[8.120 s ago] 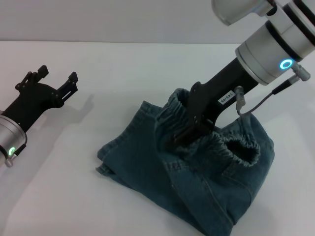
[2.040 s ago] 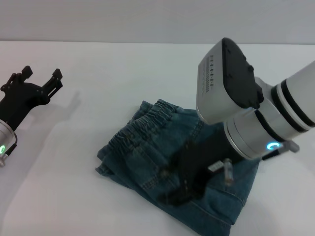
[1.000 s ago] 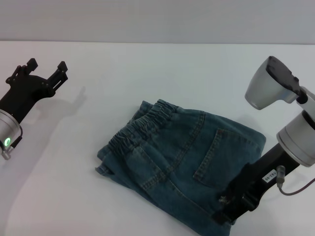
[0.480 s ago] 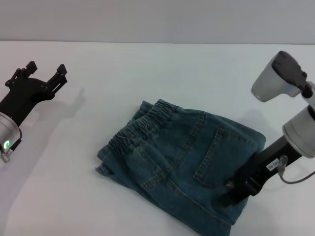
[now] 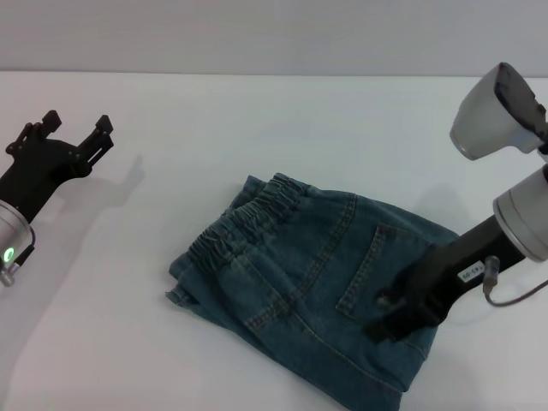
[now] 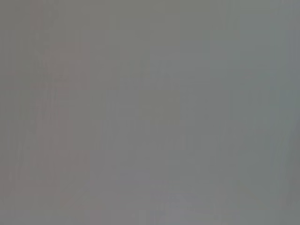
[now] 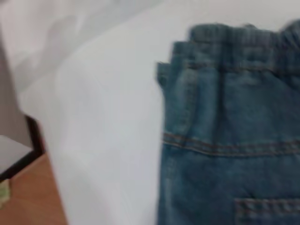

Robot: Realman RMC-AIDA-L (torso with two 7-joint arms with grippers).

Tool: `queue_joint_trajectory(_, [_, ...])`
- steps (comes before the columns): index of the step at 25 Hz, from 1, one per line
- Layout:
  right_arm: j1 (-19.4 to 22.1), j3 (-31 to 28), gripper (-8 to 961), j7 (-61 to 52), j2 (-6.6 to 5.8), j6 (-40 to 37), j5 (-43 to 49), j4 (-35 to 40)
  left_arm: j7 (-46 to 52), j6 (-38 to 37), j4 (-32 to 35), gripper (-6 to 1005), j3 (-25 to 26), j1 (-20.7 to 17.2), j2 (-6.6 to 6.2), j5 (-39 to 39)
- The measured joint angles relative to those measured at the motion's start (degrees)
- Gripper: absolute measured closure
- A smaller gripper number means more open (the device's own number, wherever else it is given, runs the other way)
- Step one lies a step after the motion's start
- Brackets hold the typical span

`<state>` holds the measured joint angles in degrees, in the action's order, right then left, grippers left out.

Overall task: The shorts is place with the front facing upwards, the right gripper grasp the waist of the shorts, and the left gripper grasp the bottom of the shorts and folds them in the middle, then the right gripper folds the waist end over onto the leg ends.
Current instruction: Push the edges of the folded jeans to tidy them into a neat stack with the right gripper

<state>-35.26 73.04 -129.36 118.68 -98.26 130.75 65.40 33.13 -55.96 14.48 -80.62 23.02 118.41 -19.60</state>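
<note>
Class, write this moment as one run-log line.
shorts: folded, flat on table | waist: on top | right gripper: over shorts' right edge | left gripper: open, far left, idle

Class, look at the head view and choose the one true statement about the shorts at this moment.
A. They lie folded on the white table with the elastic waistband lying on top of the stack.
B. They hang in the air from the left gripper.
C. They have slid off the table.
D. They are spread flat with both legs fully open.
A: the shorts rest folded on the table, with the waist showing on top.
</note>
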Motion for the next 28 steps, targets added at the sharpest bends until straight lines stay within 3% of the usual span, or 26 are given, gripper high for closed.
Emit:
queue_joint_trajectory(12, [-2.1, 8.2, 412, 0.9, 0.14, -3.4, -4.0, -3.4, -0.3, 0.6, -0.2, 156, 1.5, 0.6, -0.03, 0.0])
queue_joint_trajectory(28, [-3.2, 11.7, 413, 1.5, 0.23, -3.0, -4.8, -6.6, -0.1, 0.8, -0.3, 156, 1.6, 0.6, 0.06, 0.6])
